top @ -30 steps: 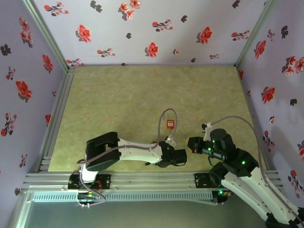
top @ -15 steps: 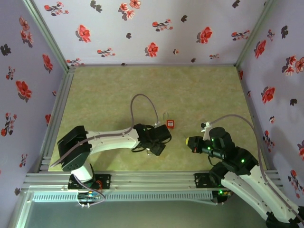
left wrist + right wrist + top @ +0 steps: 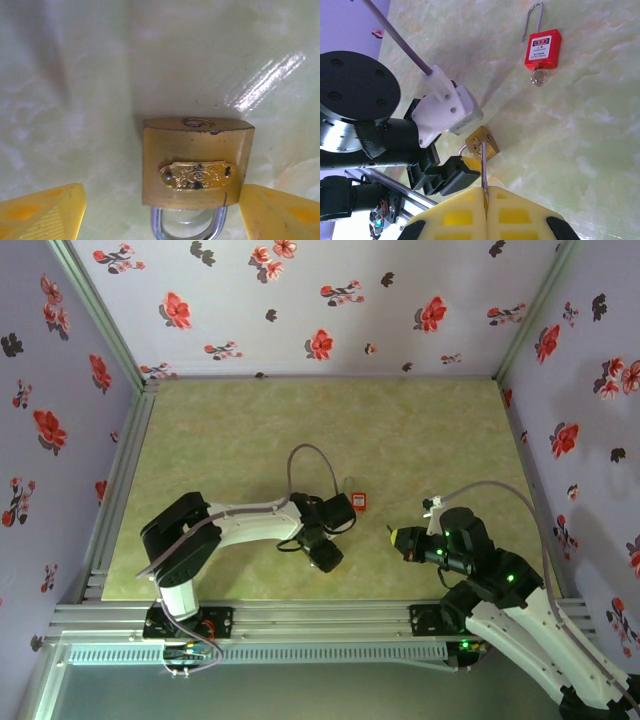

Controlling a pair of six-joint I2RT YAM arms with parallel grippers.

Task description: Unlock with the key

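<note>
Straddles a brass padlock (image 3: 197, 150) with the left gripper (image 3: 161, 216) spread wide, one yellow fingertip (image 3: 42, 212) well clear of the body and the other just beside its near corner. Lies flat on the pale green marbled table (image 3: 75, 75), keyhole (image 3: 196, 122) end pointing away from the claw, silver shackle (image 3: 187, 229) reaching back toward it between the tips. Bears an oval embossed plate (image 3: 197, 176) across the face, lettering too small to read.

A robot test cell in a lab: two arms (image 3: 255, 523) are bolted to an aluminium-profile frame (image 3: 320, 618) at the near edge of a green marbled desk (image 3: 240, 430). Lilac flower-print walls (image 3: 230, 300) (flat panels meeting at metal corner posts) box it in on three sides.
</note>
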